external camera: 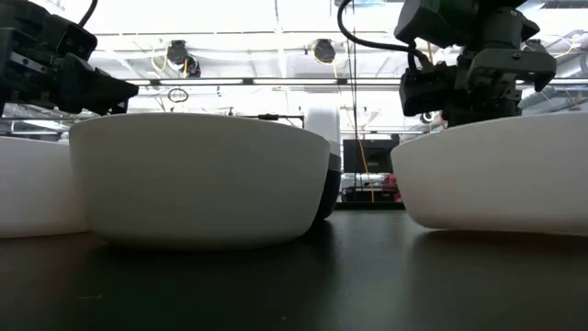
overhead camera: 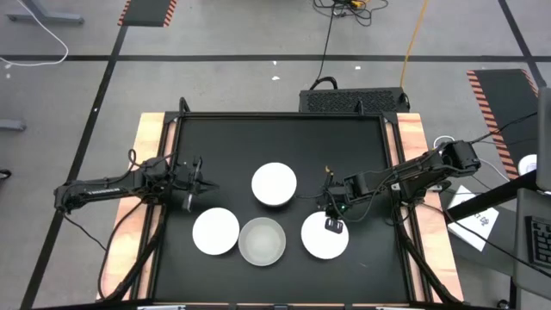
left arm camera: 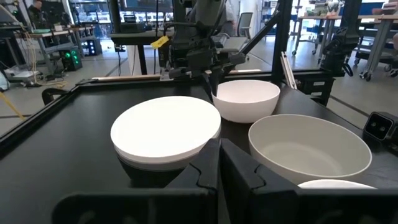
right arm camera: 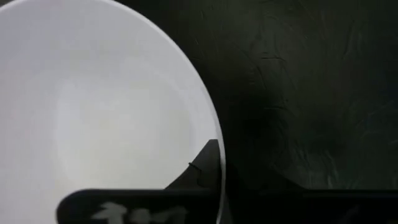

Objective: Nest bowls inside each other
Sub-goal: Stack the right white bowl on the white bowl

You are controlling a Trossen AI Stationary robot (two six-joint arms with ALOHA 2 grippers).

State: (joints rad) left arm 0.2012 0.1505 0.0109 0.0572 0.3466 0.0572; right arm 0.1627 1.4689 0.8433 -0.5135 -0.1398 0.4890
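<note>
Rim contact sets up the lift: the right gripper (overhead camera: 333, 225) has clenched on the edge of the right-hand white bowl (overhead camera: 319, 240), one finger inside, probably to carry it into another. Left of it sit the pale grey bowl (overhead camera: 262, 241) and two white bowls. The left gripper (overhead camera: 209, 185) waits clenched, empty.

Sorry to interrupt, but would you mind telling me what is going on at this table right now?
The robot is nesting bowls on a black table. The right tool has shut on the rim of a white bowl at the near right. The left tool waits shut at the left. A pale grey bowl and two more white bowls sit apart, not nested.
</note>
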